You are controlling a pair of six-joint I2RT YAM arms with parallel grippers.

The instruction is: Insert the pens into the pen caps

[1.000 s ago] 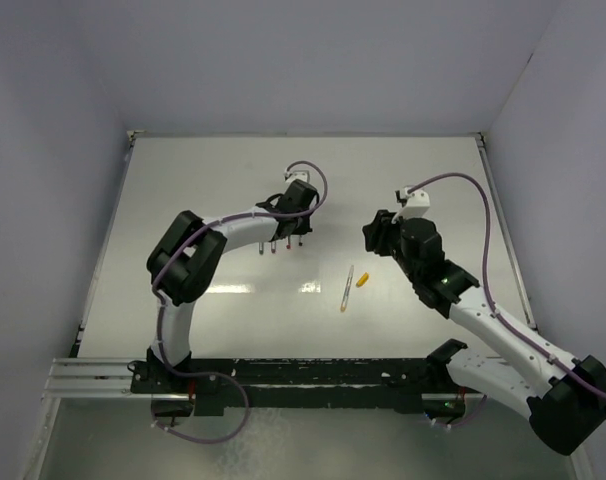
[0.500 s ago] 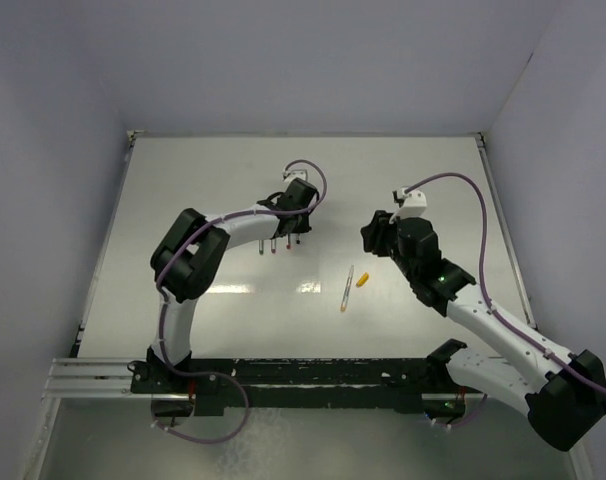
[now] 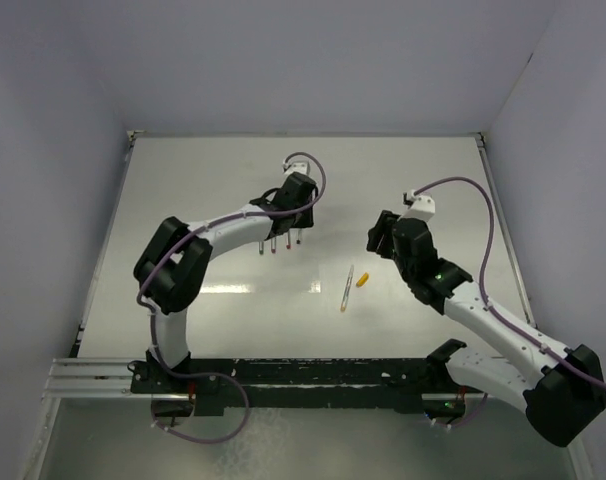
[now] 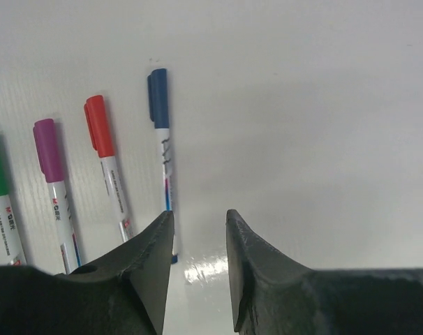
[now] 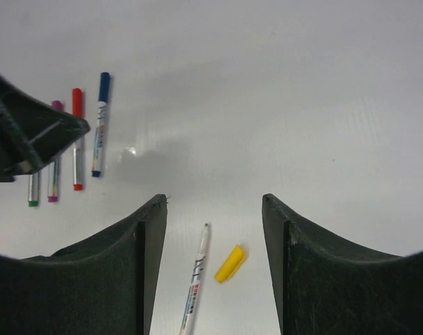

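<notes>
I saw my left pincer (image 4: 199, 213) slightly parted, gripping nothing, the blue-capped pen (image 4: 161, 139) lying just ahead. My right pincer (image 5: 214, 197) stood wide, empty; an uncapped pen (image 5: 196, 279) and yellow cap (image 5: 230, 264) lay ahead.

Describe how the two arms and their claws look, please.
The left arm and right arm have white links with black joints, and a thin purple cable loops along each. The left claw and right claw have matte black, tapering fingers.

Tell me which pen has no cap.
The pen lying alone beside the loose yellow cap; the four in the row all wear caps.
</notes>
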